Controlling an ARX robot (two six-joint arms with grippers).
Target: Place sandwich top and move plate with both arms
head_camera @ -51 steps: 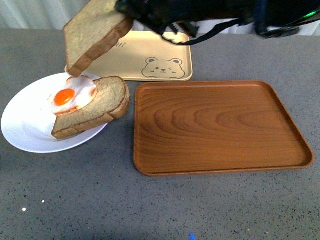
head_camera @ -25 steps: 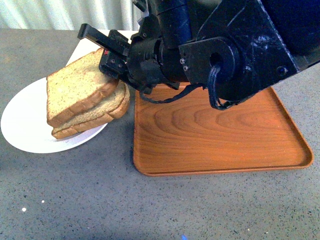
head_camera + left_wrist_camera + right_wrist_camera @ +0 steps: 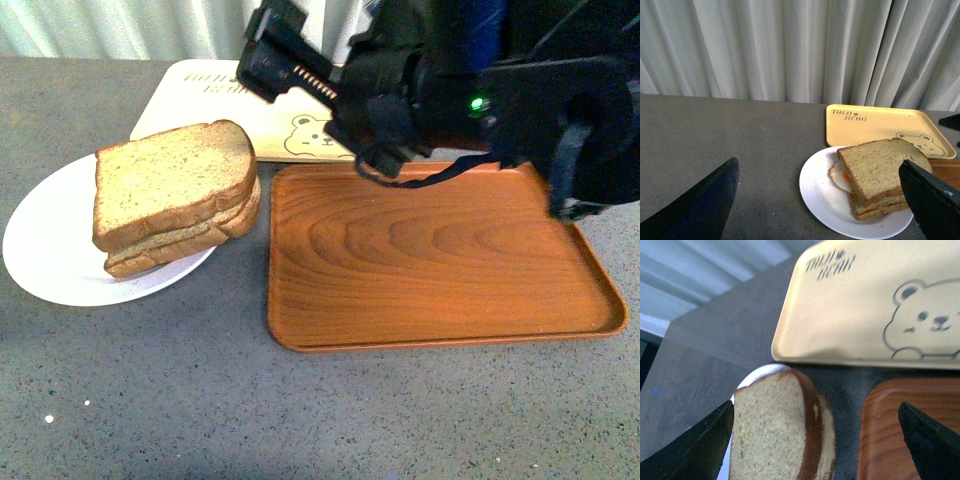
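Sandwich top (image 3: pixel 175 180) lying flat on the egg-bearing slice (image 3: pixel 190 238), a little askew, crust edges nearly matched. Both slices stacked on the right-hand part of the plate (image 3: pixel 50 250), touched by neither gripper. A sliver of fried egg (image 3: pixel 842 175) peeking out between the slices in the left wrist view.

Plate resting on the grey table (image 3: pixel 300 420), just left of the wooden tray (image 3: pixel 430 260) and in front of the cream bear tray (image 3: pixel 215 95). Near both trays; not touching the wooden one, contact with the bear tray impossible to tell.

Right gripper (image 3: pixel 262 45) held up off the table near the bear tray, behind and to the right of the sandwich, apart from it. Fingers (image 3: pixel 700 445) spread wide in the right wrist view, pinching nothing, with bread, bear tray and a wooden tray corner seen between them.

Left gripper (image 3: pixel 817 170) likewise spread wide, nothing pinched, facing the plate from a distance, pale curtain (image 3: pixel 790 50) behind the table. Out of sight in the front view.
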